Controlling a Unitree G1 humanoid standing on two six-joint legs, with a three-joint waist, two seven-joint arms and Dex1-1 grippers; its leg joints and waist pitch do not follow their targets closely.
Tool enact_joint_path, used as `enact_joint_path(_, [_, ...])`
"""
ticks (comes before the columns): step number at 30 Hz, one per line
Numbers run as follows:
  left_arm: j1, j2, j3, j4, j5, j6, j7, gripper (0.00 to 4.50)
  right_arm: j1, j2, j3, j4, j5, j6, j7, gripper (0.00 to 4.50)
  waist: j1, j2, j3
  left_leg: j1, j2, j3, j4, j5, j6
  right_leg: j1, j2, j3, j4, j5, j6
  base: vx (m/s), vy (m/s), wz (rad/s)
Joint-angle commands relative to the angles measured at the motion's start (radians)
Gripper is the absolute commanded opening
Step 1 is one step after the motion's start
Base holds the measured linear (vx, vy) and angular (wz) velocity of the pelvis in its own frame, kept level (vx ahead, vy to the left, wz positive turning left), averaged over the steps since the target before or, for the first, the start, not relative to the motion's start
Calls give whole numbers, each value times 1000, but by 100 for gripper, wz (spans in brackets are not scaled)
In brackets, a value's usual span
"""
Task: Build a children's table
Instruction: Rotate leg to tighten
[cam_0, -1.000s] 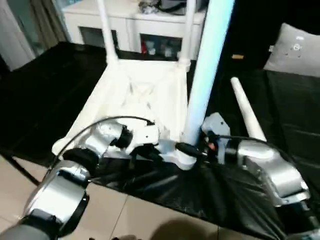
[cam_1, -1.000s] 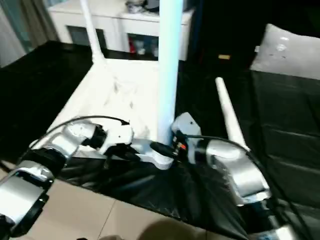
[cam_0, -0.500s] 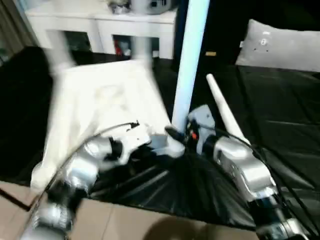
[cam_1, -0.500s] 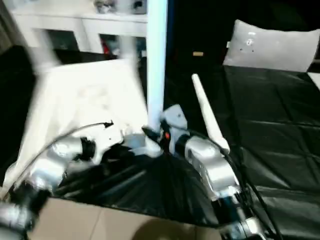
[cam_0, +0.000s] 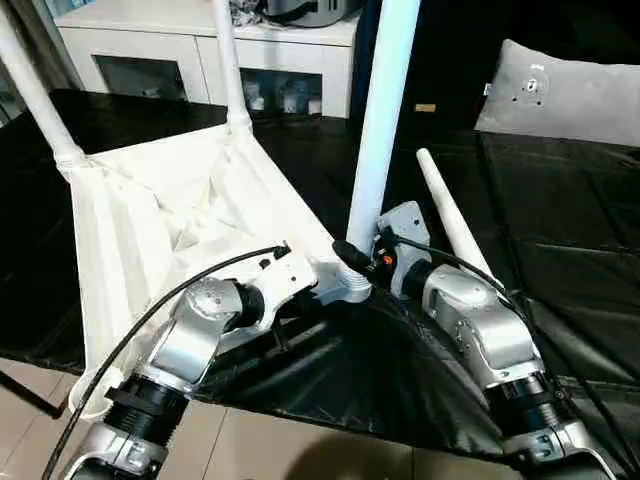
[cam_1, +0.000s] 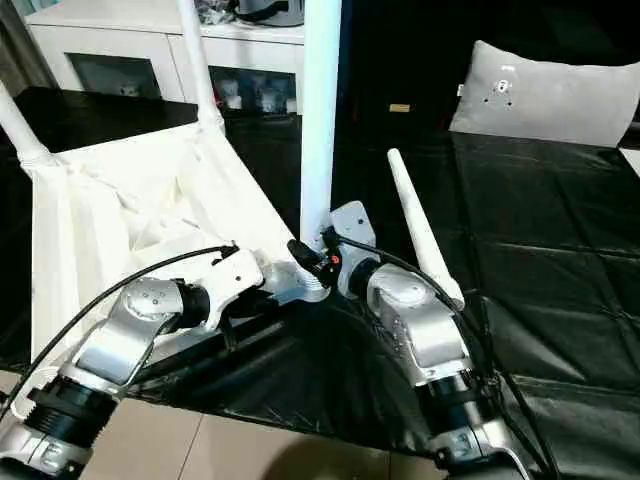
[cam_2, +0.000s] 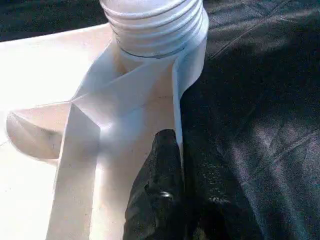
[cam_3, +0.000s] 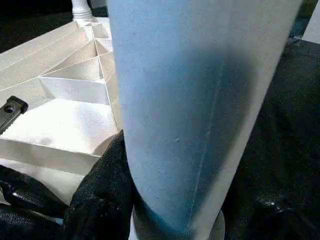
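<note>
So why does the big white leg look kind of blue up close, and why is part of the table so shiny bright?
In the right wrist view the upright leg sits very near the camera, so it looks soft and shaded bluish. In the left wrist view light glares off the table's ribbed underside, washing it out, while the black cloth stays dark.

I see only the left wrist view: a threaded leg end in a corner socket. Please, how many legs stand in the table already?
Observer: Three legs stand in the upturned table top, counting the near leg.
Operator: Where is the fourth leg?
Observer: The loose leg lies on the black cover, beside the right arm.
Operator: Does the right gripper hold something?
Observer: Yes, the right gripper is closed around the near leg's base.
</note>
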Motion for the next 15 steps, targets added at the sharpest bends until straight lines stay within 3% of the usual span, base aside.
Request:
enact_joint_path(1, [-38,-5,-14,-38,-21,-27,-15,0,36,-1,23,153,-44,52,-16,224,8,7,-37,0,64,-36,-79,-304,-5,27,-94,57,-90,-333,-177,0,0,0])
enact_joint_path(4, [-48,-11,8,-16,-43,-30,-9,0,26,-1,17,168,-44,44,-18,261,9,9,-38,4,63,-35,-77,-306,-3,24,-94,57,-93,-344,-181,0,0,0])
enact_joint_path(5, [-56,-2,7,7,-42,-52,-12,0,24,-7,8,168,-43,41,-21,268,15,11,-45,8,63,-30,-71,-274,-1,24,-93,60,-88,-274,-195,0,0,0])
enact_joint_path(7, [-63,7,4,26,-42,-69,-19,0,27,-19,9,161,-45,43,-14,303,15,12,-44,-3,64,-32,-74,-234,7,32,-89,56,-76,-188,-208,0,0,0])
enact_joint_path(12, [-93,28,-2,87,-39,-110,-30,0,71,-73,21,88,-37,48,54,339,29,15,-50,0,65,-28,-65,-185,22,39,-90,54,-69,-83,-227,0,0,0])
enact_joint_path(13, [-104,32,-3,105,-41,-121,-33,0,86,-85,19,68,-32,30,72,355,34,21,-52,-1,64,-28,-62,-166,26,40,-92,54,-64,-48,-232,0,0,0])
enact_joint_path(15, [-118,38,-8,128,-42,-137,-41,0,112,-104,16,34,-24,-7,103,362,34,16,-51,-4,63,-28,-62,-161,34,43,-91,52,-63,-40,-236,0,0,0])
